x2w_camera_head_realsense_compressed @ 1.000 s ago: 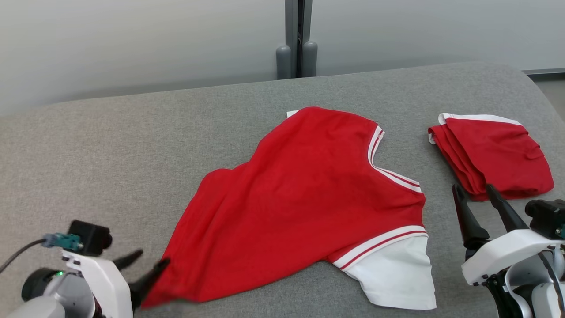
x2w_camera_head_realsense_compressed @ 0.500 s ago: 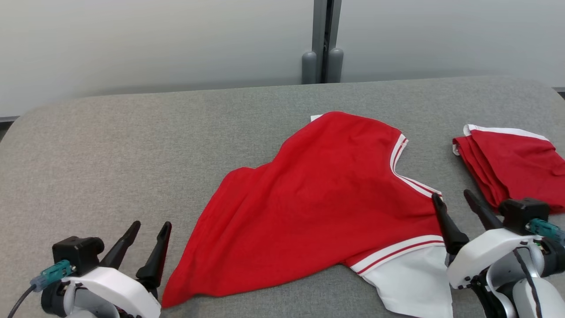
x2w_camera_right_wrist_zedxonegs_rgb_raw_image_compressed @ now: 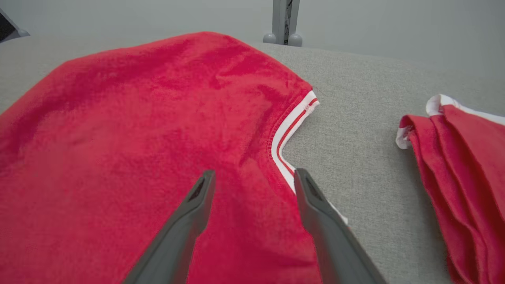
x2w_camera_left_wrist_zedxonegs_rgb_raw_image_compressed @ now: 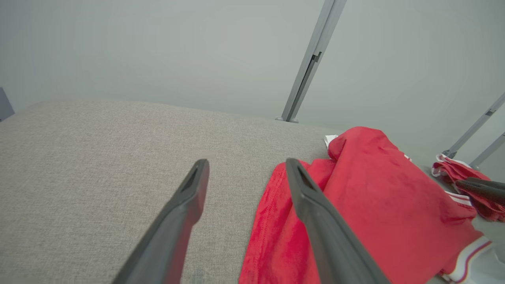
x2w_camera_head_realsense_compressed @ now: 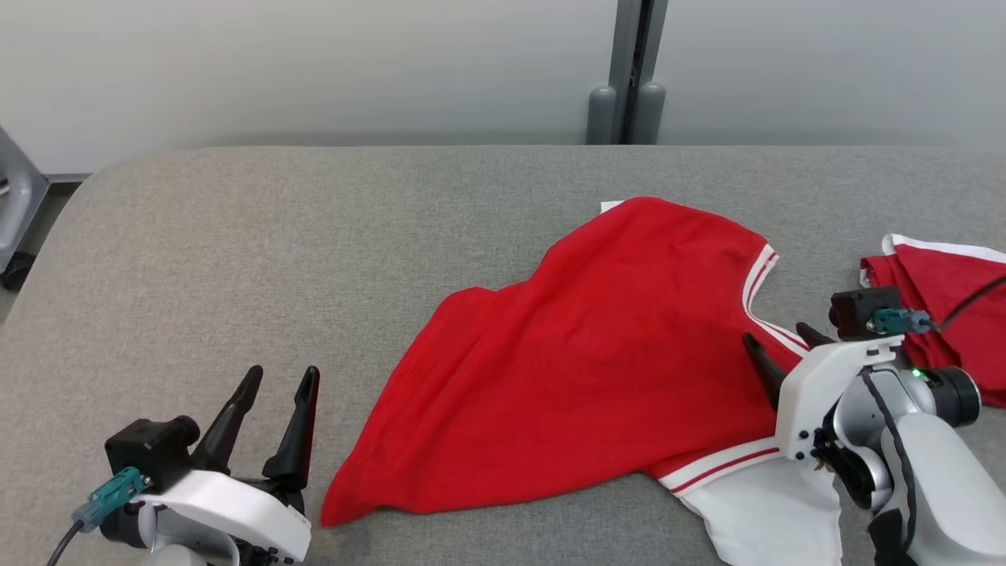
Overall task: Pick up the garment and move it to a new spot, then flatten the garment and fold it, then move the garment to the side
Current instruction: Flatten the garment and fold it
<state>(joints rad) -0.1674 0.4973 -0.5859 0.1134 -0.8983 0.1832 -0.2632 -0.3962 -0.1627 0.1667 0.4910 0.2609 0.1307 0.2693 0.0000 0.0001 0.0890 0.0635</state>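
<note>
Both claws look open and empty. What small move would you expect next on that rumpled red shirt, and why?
Probably the right gripper lowers and closes on the red white-trimmed fabric shirt near its neckline: its open jaws hover over that edge, and the cloth lies rumpled, not flat.

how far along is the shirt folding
Done: the red shirt lies spread but rumpled on the grey table. In hand: nothing; the left gripper and right gripper are open, holding no cloth. Left: smoothing, folding, then moving it aside, perhaps by the folded red garment.
</note>
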